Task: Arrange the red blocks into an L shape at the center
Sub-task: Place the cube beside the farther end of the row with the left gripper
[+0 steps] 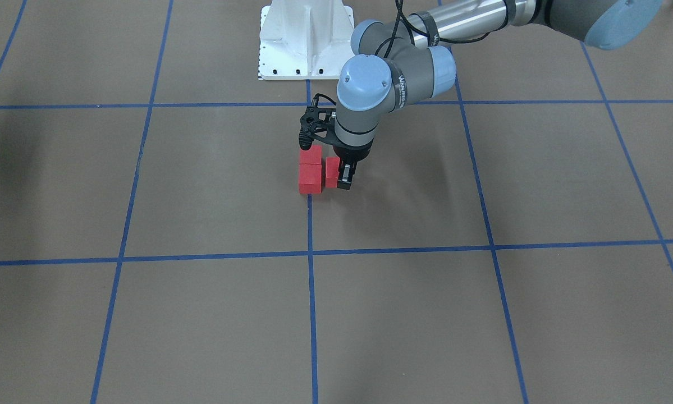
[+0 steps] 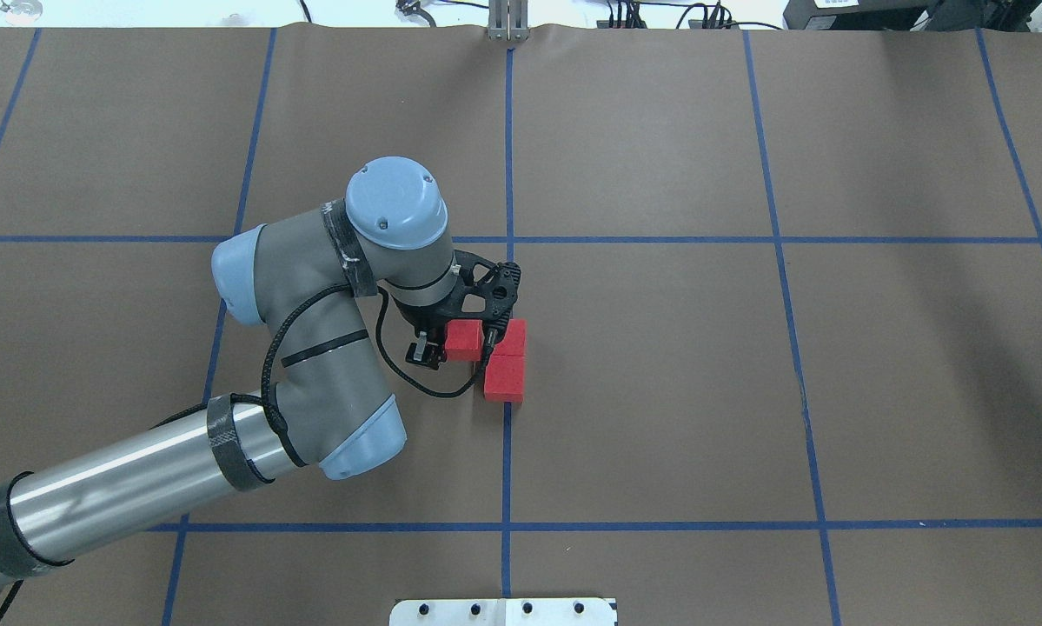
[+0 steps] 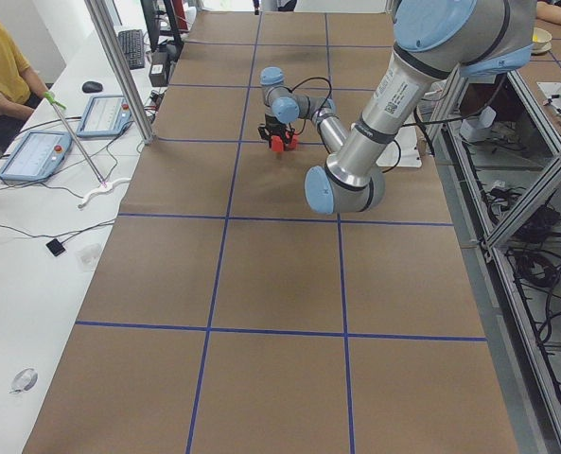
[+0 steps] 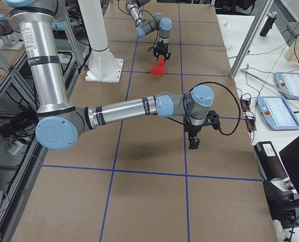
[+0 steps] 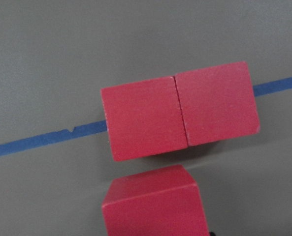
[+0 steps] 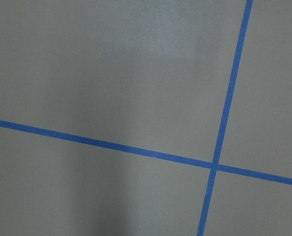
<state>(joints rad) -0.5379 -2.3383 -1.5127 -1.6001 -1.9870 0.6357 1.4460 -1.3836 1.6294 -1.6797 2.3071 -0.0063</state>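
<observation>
Two red blocks (image 2: 507,356) sit side by side, touching, on the blue centre line (image 2: 507,452); they also show in the front view (image 1: 310,171) and the left wrist view (image 5: 180,115). The third red block (image 2: 464,341) is between the fingers of my left gripper (image 2: 455,346), right beside the far block of the pair. In the left wrist view this third block (image 5: 153,204) stands a narrow gap away from the pair. One finger (image 1: 345,178) presses its outer side. My right gripper (image 4: 193,138) hovers over bare table far from the blocks; it is open.
The white robot base plate (image 1: 307,39) is on the near side of the blocks. The brown table has a blue tape grid (image 6: 214,164). The left forearm (image 2: 138,487) lies over the near left of the table. Operators' desks with tablets (image 4: 290,85) lie beyond the table's far edge.
</observation>
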